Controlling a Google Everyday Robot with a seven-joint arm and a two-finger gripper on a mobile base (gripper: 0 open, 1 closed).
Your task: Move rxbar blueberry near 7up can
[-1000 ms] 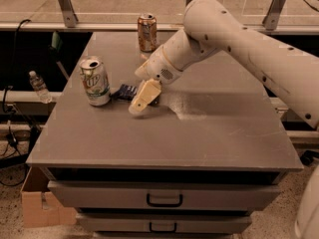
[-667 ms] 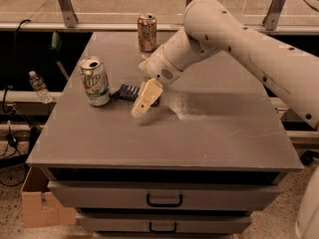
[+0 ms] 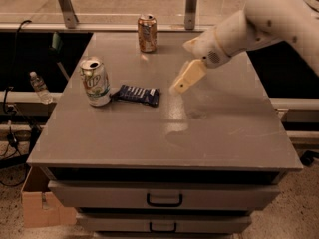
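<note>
The rxbar blueberry (image 3: 137,94), a flat dark navy wrapper with pale stripes, lies on the grey tabletop (image 3: 219,128). Its left end is next to the base of the 7up can (image 3: 94,81), a silver-white and green can standing upright at the left side. My gripper (image 3: 183,82) hangs in the air to the right of the bar and above the table, apart from it and holding nothing. Its cream fingers (image 3: 188,76) point down and to the left. The white arm (image 3: 259,21) comes in from the upper right.
An orange-brown can (image 3: 147,33) stands upright near the table's far edge. Two drawers with black handles (image 3: 164,200) are below the tabletop. A plastic bottle (image 3: 39,87) sits on a ledge at the left, and a cardboard box (image 3: 42,203) is on the floor.
My gripper has lifted off the bar and moved up and to the right. The bar now lies uncovered beside the 7up can.
</note>
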